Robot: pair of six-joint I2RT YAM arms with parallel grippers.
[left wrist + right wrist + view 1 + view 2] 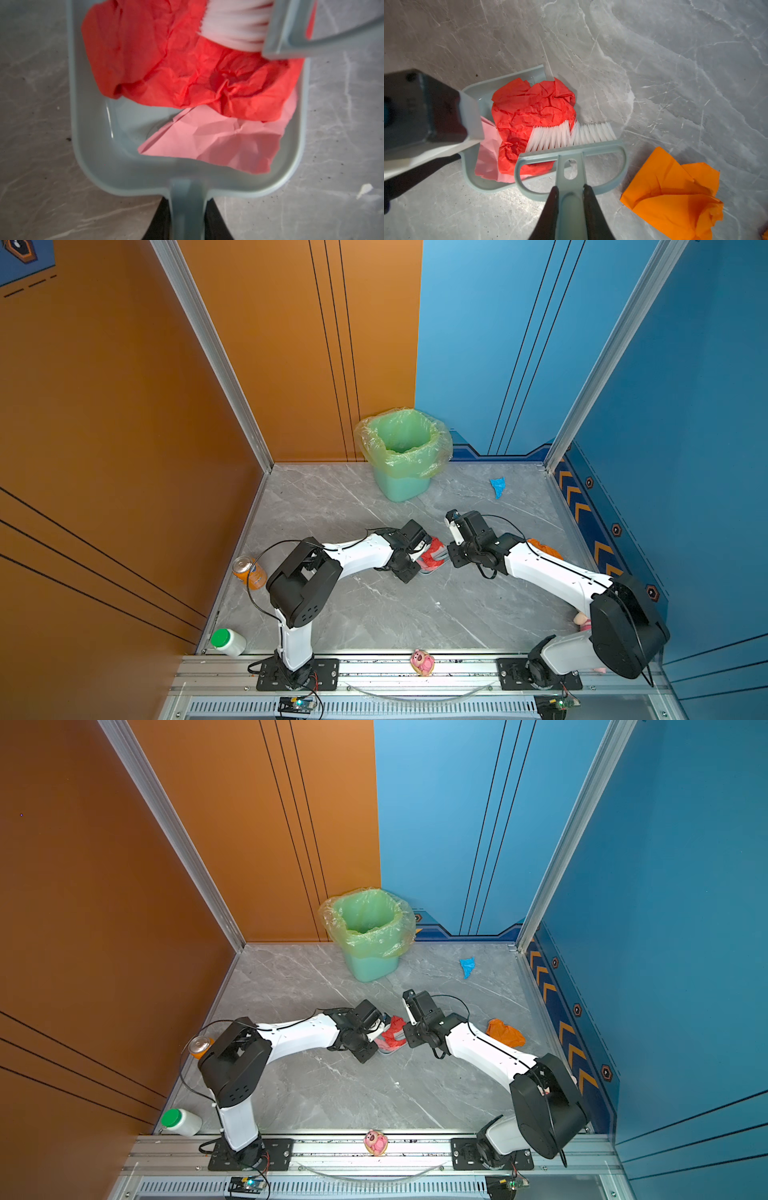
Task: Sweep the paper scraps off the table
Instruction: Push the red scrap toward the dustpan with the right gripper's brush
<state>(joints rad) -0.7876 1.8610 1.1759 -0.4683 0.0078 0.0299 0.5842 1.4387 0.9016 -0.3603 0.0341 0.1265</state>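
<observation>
A pale blue dustpan (116, 158) lies flat on the grey marble table (374, 614), and my left gripper (188, 209) is shut on its handle. Inside it lie a crumpled red paper scrap (176, 62) (434, 549) and, under that, a pink scrap (218, 143) (488, 155). My right gripper (571, 193) is shut on the handle of a pale blue brush (571, 149). The brush's white bristles (571, 133) press against the red scrap at the pan's mouth. An orange scrap (675, 197) (505, 1032) lies beside the right arm. A blue scrap (497, 486) lies at the back right.
A green bin with a plastic liner (403, 452) stands at the back middle. An orange can (249, 572) and a white bottle with a green cap (227, 642) lie along the left edge. A pink plush toy (422, 662) sits on the front rail.
</observation>
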